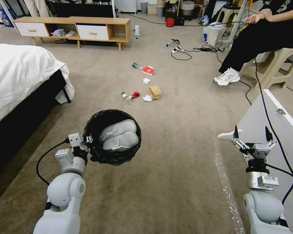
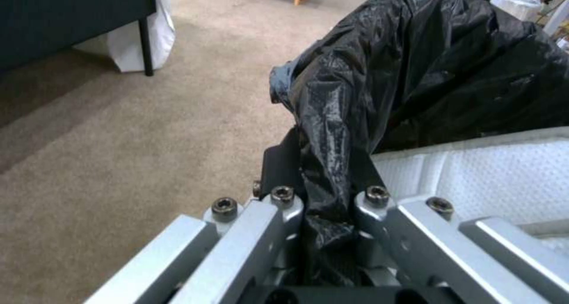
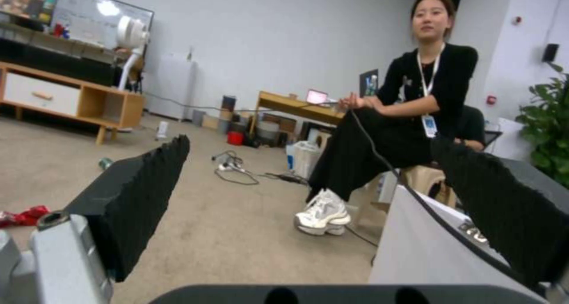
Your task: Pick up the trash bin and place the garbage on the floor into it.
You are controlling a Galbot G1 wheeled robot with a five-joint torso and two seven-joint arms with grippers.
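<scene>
Your left gripper point(image 1: 86, 143) pinches the trash bin point(image 1: 112, 136) by its near rim; your right gripper point(image 1: 251, 135) hangs wide open, empty; garbage point(image 1: 143, 83) lies far ahead.

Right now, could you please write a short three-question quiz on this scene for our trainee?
1. True or false: the left gripper is shut on the bin rim.
2. The right gripper is: A) open, holding nothing; B) holding a bottle; C) holding tissue.
3. Fill in: the brown paper bag lies on the ____.

Key: 1 true; 2 A; 3 floor.
</scene>
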